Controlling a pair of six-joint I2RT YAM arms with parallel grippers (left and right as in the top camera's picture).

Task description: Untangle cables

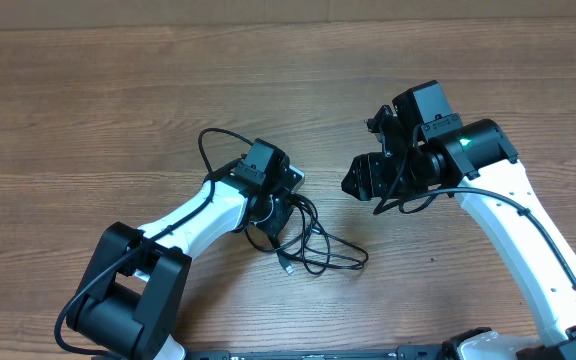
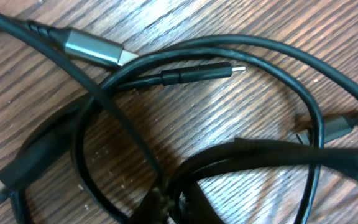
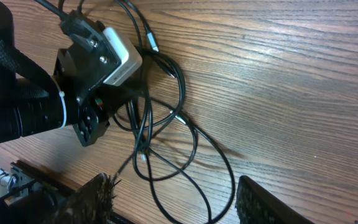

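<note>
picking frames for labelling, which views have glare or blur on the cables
Overhead: evenly lit and sharp, the cables small with only soft shadows. Left wrist: very close, white glare on the table near the silver plug, bottom edge soft. Right wrist: cables crisp, a pale sheen across the wood, dark blurred shapes along the bottom edge.

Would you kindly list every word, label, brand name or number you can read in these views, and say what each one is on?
None: no word, number or logo can be read in any view.
The cables and the silver plug show no print, even close up.
The green light is a plain lamp, not a sign.
</note>
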